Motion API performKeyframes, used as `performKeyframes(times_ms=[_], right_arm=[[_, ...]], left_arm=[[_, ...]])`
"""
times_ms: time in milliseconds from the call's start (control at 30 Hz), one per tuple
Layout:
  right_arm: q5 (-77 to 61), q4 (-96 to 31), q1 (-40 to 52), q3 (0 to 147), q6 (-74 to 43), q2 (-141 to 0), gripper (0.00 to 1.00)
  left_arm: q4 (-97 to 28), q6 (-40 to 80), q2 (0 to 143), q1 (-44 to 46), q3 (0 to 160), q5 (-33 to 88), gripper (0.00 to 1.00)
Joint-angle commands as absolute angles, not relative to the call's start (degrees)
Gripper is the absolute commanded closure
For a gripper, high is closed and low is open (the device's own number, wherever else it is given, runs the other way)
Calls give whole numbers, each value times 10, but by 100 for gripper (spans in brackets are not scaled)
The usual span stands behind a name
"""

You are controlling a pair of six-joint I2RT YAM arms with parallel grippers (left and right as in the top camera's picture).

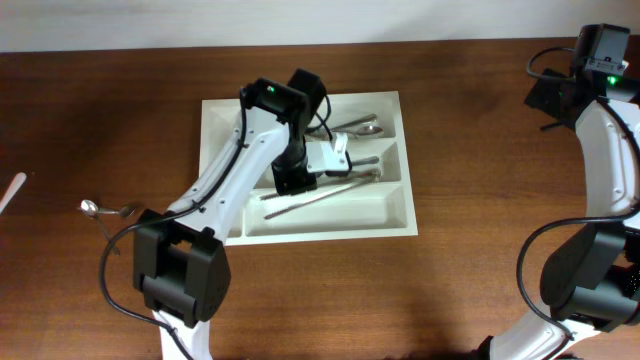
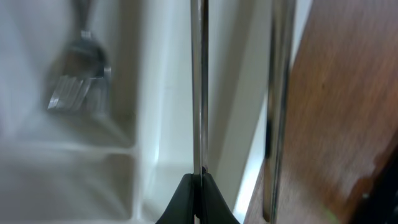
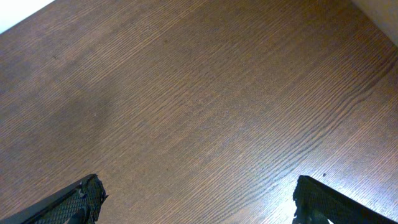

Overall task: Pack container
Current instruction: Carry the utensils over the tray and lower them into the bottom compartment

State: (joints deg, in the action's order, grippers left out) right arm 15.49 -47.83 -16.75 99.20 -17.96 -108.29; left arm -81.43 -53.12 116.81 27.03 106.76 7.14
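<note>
The white tray lies in the middle of the brown desk, with spoons and a fork in it. The left arm reaches over the tray, and its jaws are shut tight on a thin piece of metal cutlery. The right arm is far off to the side, its jaws wide apart over the desk, holding nothing.
</note>
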Motion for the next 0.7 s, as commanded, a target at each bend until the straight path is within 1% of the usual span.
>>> performKeyframes(times_ms=[0, 300, 533, 567, 633, 667], right_arm=[[156, -478, -169, 995, -180, -1081, 1], [156, -478, -169, 995, -180, -1081, 1], [156, -478, -169, 995, -180, -1081, 1], [156, -478, -169, 995, -180, -1081, 1], [156, -478, -169, 995, -180, -1081, 1], [156, -478, -169, 995, -180, -1081, 1]], left_arm=[[-802, -589, 1167, 268, 1026, 82, 98], [-695, -598, 1167, 269, 921, 82, 98], [-632, -599, 1167, 269, 907, 76, 98], [-623, -599, 1167, 269, 907, 74, 96], [-611, -599, 1167, 269, 907, 73, 66], [-609, -599, 1167, 269, 907, 73, 47]])
